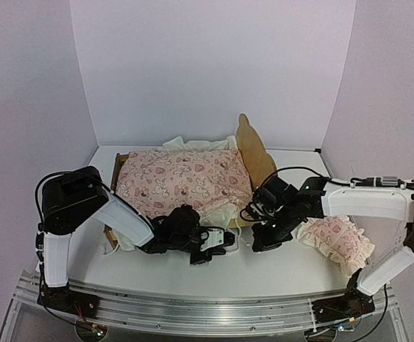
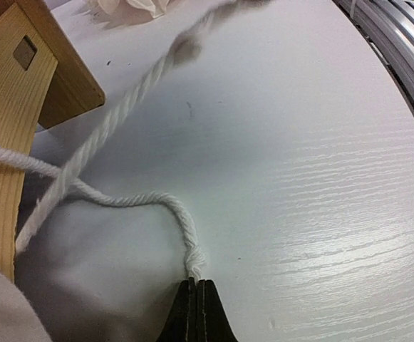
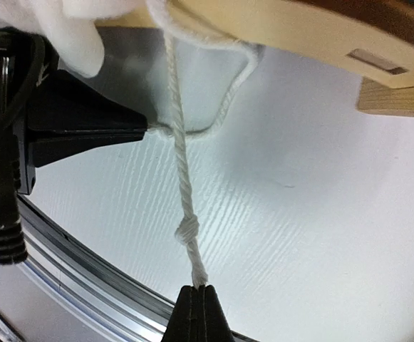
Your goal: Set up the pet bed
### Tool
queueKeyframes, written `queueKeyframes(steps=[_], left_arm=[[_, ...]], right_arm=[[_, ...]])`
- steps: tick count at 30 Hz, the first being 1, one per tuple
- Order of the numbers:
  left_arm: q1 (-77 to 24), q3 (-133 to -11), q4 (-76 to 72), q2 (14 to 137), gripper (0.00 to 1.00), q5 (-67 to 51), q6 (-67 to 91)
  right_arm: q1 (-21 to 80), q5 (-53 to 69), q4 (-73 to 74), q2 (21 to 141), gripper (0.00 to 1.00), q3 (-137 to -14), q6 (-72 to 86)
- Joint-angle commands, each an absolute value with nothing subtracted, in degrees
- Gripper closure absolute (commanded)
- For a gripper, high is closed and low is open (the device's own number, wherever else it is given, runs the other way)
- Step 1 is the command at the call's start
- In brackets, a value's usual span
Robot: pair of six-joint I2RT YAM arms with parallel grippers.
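Note:
The pet bed (image 1: 253,153), pale wood with an ear-shaped headboard, stands at the table's middle with a pink heart-print quilt (image 1: 185,178) over it. Two white cords hang from its near side. My left gripper (image 2: 196,285) is shut on the end of one cord (image 2: 182,221), low over the table beside a bed leg (image 2: 21,92). My right gripper (image 3: 201,291) is shut on the end of the other cord (image 3: 182,178), which has a knot (image 3: 187,229) above the jaws and runs taut to the frame (image 3: 285,35). The left gripper's black fingers (image 3: 78,128) show in the right wrist view.
A ruffled pink pillow (image 1: 335,242) lies on the table at the right, beside my right arm. Cream fabric (image 1: 224,214) bunches at the bed's near edge. An aluminium rail (image 1: 192,303) runs along the table's front edge.

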State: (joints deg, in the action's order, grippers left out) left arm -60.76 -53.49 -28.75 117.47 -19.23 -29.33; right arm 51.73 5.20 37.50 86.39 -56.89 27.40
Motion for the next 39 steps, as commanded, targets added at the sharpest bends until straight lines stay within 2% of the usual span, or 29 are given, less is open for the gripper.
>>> queueKeyframes(steps=[1, 7, 12, 15, 16, 21, 24, 27, 33, 35, 39], left_arm=[[-57.65, -57.80, -21.76, 113.96, 1.00, -22.06, -28.11], [-55.05, -60.12, -19.54, 111.84, 1.00, -25.10, -26.51], [-53.44, -61.91, -17.53, 107.63, 1.00, -32.96, -22.61], [-53.15, -62.00, -19.09, 106.14, 1.00, -34.68, -19.69], [-53.00, -61.96, -19.71, 106.12, 1.00, -34.50, -18.77], [-52.82, -60.86, -20.26, 107.07, 1.00, -33.34, -18.38], [-52.74, -60.43, -20.12, 107.37, 1.00, -32.44, -18.38], [-52.63, -60.23, -19.84, 107.72, 1.00, -29.84, -19.45], [-52.43, -59.97, -20.32, 107.58, 1.00, -26.54, -21.71], [-52.45, -59.75, -20.62, 107.72, 1.00, -26.34, -21.83], [-52.47, -59.34, -20.83, 107.92, 1.00, -26.23, -22.03]], right_arm=[[50.11, 0.62, 52.46, 83.12, 1.00, -63.52, 23.95], [50.09, 5.79, 50.60, 84.62, 1.00, -63.31, 25.68], [50.12, 14.47, 34.64, 87.42, 1.00, -53.20, 32.09], [50.14, 13.86, 31.73, 90.69, 1.00, -52.05, 32.53], [50.14, 13.48, 31.63, 91.61, 0.97, -52.35, 32.09], [50.11, 8.75, 30.91, 92.03, 0.68, -54.56, 29.02], [50.16, 4.83, 26.27, 90.24, 0.62, -54.24, 26.85], [50.13, 1.20, 17.98, 87.82, 0.63, -51.16, 26.25], [51.67, -8.32, -3.67, 87.57, 0.73, -43.45, 27.64], [52.72, -10.63, -11.15, 88.23, 0.74, -41.72, 26.14], [53.78, -17.13, -16.78, 91.05, 0.73, -42.20, 23.35]])
